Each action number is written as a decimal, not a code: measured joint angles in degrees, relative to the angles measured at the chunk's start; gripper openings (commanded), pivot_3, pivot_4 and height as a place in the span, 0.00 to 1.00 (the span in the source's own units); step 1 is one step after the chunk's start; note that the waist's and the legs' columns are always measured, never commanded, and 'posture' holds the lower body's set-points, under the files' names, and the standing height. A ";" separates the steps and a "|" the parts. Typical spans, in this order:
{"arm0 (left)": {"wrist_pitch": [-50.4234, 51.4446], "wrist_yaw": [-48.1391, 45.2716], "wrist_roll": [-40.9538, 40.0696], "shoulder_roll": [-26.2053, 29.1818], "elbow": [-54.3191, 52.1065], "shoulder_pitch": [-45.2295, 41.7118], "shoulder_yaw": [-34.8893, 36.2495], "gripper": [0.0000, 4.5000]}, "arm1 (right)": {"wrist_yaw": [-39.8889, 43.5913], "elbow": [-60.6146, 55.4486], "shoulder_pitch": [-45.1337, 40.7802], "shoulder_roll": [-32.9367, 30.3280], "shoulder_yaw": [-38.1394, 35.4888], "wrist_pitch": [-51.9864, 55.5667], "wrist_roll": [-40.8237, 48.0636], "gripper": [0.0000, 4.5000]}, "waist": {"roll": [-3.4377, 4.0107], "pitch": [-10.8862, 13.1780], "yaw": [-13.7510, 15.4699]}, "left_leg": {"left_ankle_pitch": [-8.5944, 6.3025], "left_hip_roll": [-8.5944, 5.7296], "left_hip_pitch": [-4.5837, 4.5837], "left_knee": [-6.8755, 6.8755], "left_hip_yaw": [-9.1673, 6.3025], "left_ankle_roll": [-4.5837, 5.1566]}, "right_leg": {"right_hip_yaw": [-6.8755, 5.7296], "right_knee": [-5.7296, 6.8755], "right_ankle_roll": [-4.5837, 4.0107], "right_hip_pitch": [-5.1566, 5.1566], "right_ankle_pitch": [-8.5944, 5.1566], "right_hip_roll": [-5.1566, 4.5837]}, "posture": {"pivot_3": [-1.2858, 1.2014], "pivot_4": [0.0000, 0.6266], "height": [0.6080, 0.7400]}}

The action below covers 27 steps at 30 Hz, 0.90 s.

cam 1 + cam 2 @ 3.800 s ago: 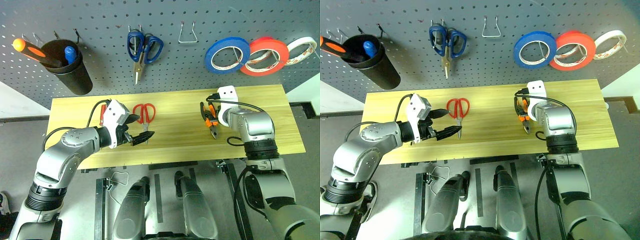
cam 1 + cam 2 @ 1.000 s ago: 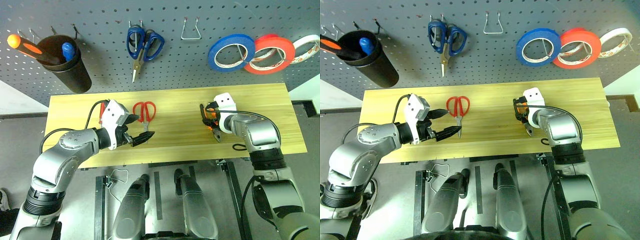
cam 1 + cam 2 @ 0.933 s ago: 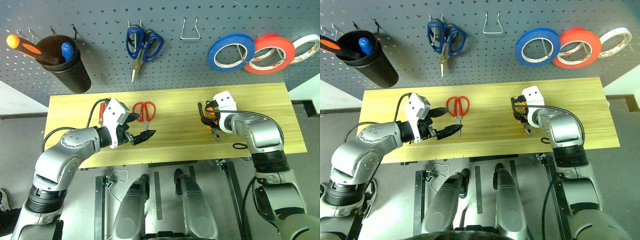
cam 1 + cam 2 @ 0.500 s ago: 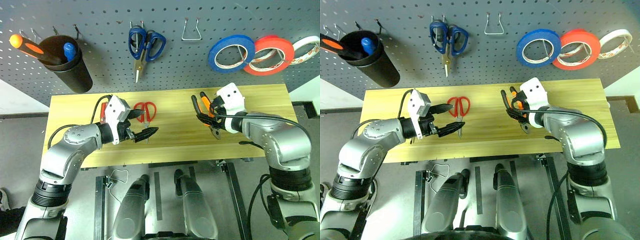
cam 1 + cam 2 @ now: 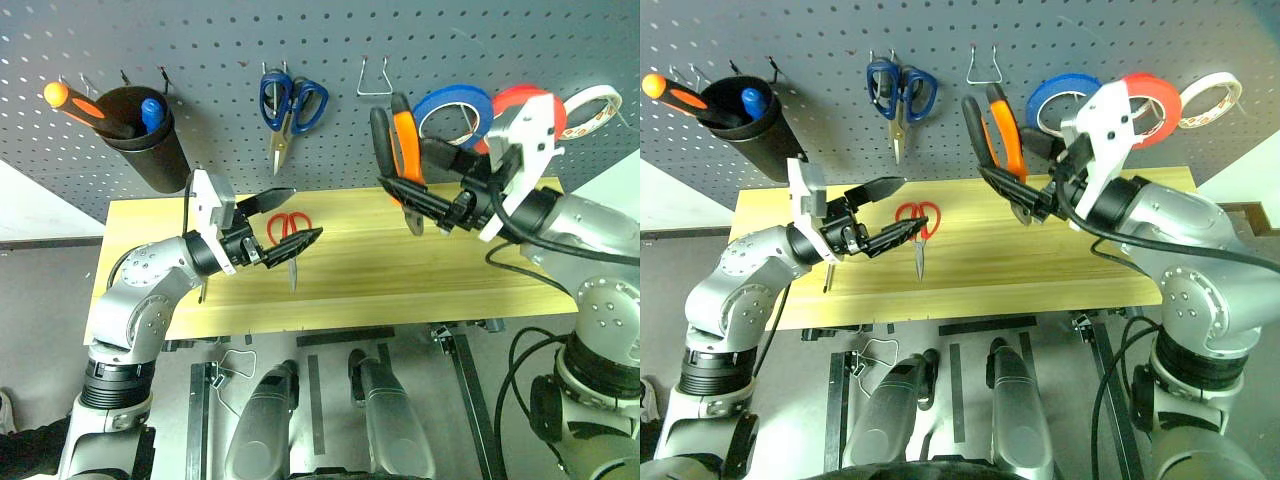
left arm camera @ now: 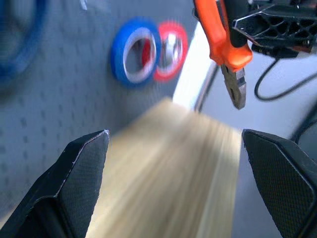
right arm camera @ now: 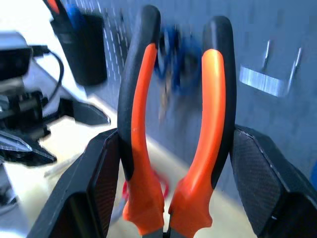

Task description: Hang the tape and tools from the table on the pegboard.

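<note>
So the right end effector (image 5: 440,205) is clamped on the pliers (image 5: 397,160), held up off the worktop (image 5: 340,275) in front of the pegboard (image 5: 200,40), handles up and the dark nose pointing down. It looks like it grips them low, near the pivot, which is probably the sensible spot: pliers are stiff and fairly heavy for their size, and the rubbery orange-and-black handles shouldn't slip much. The two handles are spread apart, so I'd guess that gap is what goes over the bare wire hook (image 5: 374,77) just above.

The left end effector (image 5: 283,217) is spread wide with nothing in it, hovering well above the red scissors (image 5: 290,235), which lie flat on the wood. Those are thin, light and hard steel, lying flush, so tricky to pinch; the handle loops look like the best hold.

The blue tape (image 5: 452,108) is already up on the board, partly hidden behind the right arm. The exact contact point on the pliers is hard to see, and the wrist views are blurry.
</note>
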 measured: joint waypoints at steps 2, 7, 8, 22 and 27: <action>-0.91 1.15 -1.02 -1.35 0.00 0.00 1.81 1.00 | -1.65 0.12 -1.83 0.18 0.18 -1.00 0.02 0.65 | -0.01 -0.34 0.00 | 0.00 0.00 0.00 0.11 0.00 0.01 | 0.00 0.03 0.00 0.03 0.00 0.00 | 0.54 0.38 1.00; -3.58 2.92 -0.92 -2.48 0.03 0.37 3.17 1.00 | -5.85 2.88 -7.38 2.43 2.77 -5.10 -0.65 0.65 | -0.03 -1.05 -0.06 | -0.01 0.00 0.03 0.40 -0.04 0.01 | -0.03 0.18 -0.01 0.16 0.05 0.02 | 0.54 0.37 1.00; -4.40 3.28 -0.49 -2.74 0.25 0.35 3.17 1.00 | -6.71 3.98 -8.57 3.19 3.28 -6.13 -1.24 0.65 | -0.01 -1.08 -0.06 | 0.00 0.00 0.03 0.44 -0.03 0.01 | -0.02 0.20 -0.01 0.17 0.08 0.02 | 0.54 0.37 1.00; -9.05 5.42 2.86 -4.07 3.09 0.54 1.57 1.00 | -17.77 27.48 -19.82 12.38 10.46 -28.03 -17.08 0.65 | -0.05 -1.77 -0.17 | 0.09 0.01 0.05 0.48 -0.01 0.04 | 0.00 0.20 -0.02 0.17 0.25 0.05 | 0.54 0.39 1.00; -9.06 5.83 2.85 -4.07 2.95 1.34 1.44 1.00 | -20.37 30.04 -20.13 16.04 12.22 -30.72 -19.76 0.65 | -0.04 -1.77 -0.34 | 0.10 0.02 0.05 0.48 0.01 0.04 | 0.02 0.25 -0.02 0.14 0.25 0.06 | 0.54 0.39 1.00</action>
